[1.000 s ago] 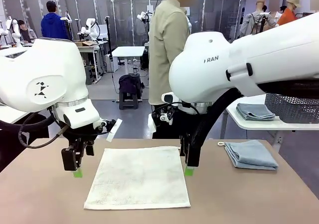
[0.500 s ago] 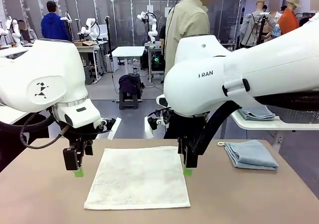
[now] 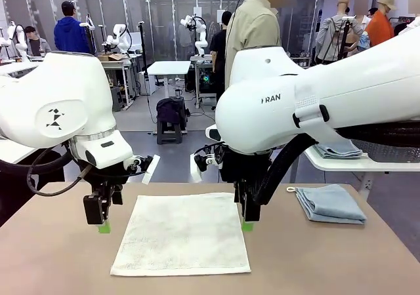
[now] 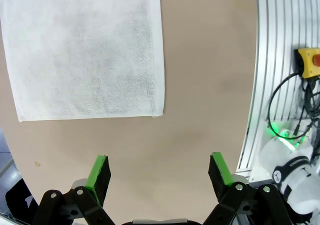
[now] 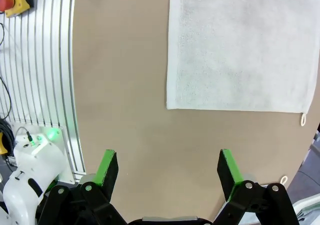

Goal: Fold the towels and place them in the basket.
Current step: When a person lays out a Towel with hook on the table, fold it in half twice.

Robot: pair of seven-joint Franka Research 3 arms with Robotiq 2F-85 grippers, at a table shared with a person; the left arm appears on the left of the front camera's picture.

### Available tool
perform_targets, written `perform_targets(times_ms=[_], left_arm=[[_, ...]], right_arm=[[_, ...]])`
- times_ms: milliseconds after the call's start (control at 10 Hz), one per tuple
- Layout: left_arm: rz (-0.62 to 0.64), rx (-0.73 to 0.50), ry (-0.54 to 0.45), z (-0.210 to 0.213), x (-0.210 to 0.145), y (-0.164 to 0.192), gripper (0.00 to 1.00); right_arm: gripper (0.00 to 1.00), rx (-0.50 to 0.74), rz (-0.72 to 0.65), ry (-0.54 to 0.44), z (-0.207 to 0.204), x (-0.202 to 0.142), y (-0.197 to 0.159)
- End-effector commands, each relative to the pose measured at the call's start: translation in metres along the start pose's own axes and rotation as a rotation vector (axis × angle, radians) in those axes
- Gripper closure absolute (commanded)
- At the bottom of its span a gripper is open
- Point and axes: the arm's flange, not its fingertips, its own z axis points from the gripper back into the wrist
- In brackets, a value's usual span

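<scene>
The cream towel (image 3: 182,233) lies spread flat and unfolded on the table (image 3: 52,262), so it looks to be the one in hand. The left gripper (image 3: 102,225) hangs just off its left edge and the right gripper (image 3: 246,224) just off its right edge. Both are well above the table, wide apart and empty, likely so each can take a side for the first fold. Right of the cream towel lies a blue-grey towel (image 3: 328,203), already folded; farther right, beyond it, the basket (image 3: 387,141) waits on a side table (image 3: 367,165).
</scene>
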Motion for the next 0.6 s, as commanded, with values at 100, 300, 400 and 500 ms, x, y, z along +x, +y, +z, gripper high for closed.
perform_targets(times_ms=[100, 300, 400, 500], left_arm=[[0.000, 0.000, 0.000, 0.000, 0.000, 0.000, 0.00], [-0.012, 0.036, -0.062, -0.021, -0.002, -0.001, 0.00], [-0.010, 0.040, -0.050, -0.028, -0.004, -0.004, 0.00], [-0.008, 0.049, -0.049, -0.031, -0.007, -0.007, 0.00]], right_arm=[[0.00, 0.000, 0.000, 0.000, 0.000, 0.000, 0.000], [0.00, -0.005, 0.089, -0.037, -0.011, -0.008, -0.002], [0.00, 0.003, 0.104, -0.032, -0.018, -0.009, -0.003], [0.00, 0.005, 0.113, -0.036, -0.025, -0.008, -0.002]])
